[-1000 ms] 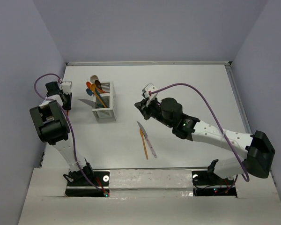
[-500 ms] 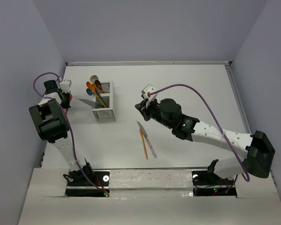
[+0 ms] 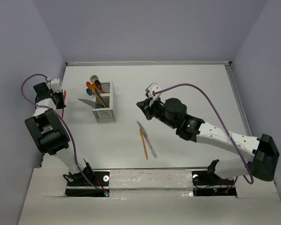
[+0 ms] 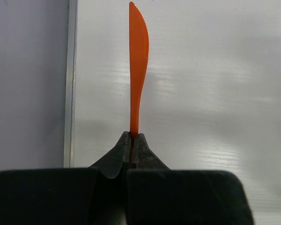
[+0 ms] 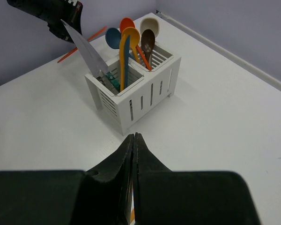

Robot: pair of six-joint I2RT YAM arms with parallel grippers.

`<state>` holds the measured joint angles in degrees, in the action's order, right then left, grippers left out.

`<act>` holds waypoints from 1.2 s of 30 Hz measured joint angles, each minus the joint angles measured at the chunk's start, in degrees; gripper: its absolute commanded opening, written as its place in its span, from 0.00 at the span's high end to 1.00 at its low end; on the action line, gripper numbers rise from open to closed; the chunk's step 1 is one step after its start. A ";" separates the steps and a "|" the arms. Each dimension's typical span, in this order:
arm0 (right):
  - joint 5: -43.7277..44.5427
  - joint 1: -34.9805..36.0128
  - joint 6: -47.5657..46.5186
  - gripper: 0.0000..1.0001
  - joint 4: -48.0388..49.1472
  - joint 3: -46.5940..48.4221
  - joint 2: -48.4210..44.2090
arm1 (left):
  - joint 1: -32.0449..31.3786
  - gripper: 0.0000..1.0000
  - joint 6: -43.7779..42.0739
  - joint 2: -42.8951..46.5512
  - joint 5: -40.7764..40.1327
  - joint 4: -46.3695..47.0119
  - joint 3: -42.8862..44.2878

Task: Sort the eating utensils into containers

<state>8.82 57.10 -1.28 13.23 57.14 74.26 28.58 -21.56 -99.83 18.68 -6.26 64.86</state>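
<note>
Left pincer (image 4: 132,137) has just snapped from part-open to fully shut. We now have the orange knife (image 4: 138,61) clamped by its handle end, blade pointing straight out ahead. The arm has also lifted a little near the left edge of the table (image 3: 187,84). The knife is over that edge strip, well apart from the caddy; we can't tell if it's off the surface. We read the grasp as done, with letting the knife go back onto the table next. Our guess for its later place is the compartment holding the silver-bladed knife (image 5: 83,44), not the one full of spoons (image 5: 131,33). Right pincer (image 5: 133,137) is shut on nothing, facing the caddy, unchanged. Two more utensils (image 3: 147,140) lie on the table near it, unsorted, so we're not near finished.
</note>
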 measured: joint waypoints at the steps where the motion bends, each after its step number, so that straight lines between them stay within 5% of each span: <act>1: 0.00 0.00 0.02 0.96 0.00 0.00 -0.09 | 0.02 1.00 0.33 0.46 0.31 0.35 0.00; 8: 0.00 0.00 1.42 0.91 -0.46 0.02 -0.09 | 1.29 1.00 2.91 4.37 2.47 0.68 0.00; 15: -1.88 0.00 4.46 0.59 -4.55 4.72 1.01 | 3.41 1.00 5.97 19.82 3.78 0.48 0.92; 23: -7.80 0.00 5.84 0.54 -6.36 17.68 6.67 | 3.26 1.00 8.79 33.24 6.67 0.68 10.56; 24: -8.20 0.00 6.03 0.52 -6.45 18.16 7.17 | 3.23 0.86 8.66 33.00 6.91 -0.24 12.20; 25: -8.41 0.00 6.05 0.51 -6.58 18.25 7.34 | 3.06 0.86 8.48 31.56 7.10 -1.60 13.97; 26: -8.72 0.00 6.25 0.50 -6.99 18.25 7.52 | 2.95 0.66 7.67 30.14 7.28 -2.86 15.04; 28: -9.07 0.00 6.25 0.48 -7.78 18.25 7.93 | 2.84 0.48 6.97 27.15 7.19 -4.52 15.54; 31: -9.35 0.00 6.25 0.48 -8.94 18.10 8.50 | 2.14 0.37 5.57 20.74 6.40 -6.19 14.19; 36: -9.46 0.00 6.25 0.48 -10.40 17.86 9.35 | -0.20 0.35 5.01 8.44 2.80 -8.52 7.02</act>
<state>-0.64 57.10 4.97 2.83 75.00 83.61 28.38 -16.56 -91.39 21.47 -14.79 71.88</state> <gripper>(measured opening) 0.522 0.652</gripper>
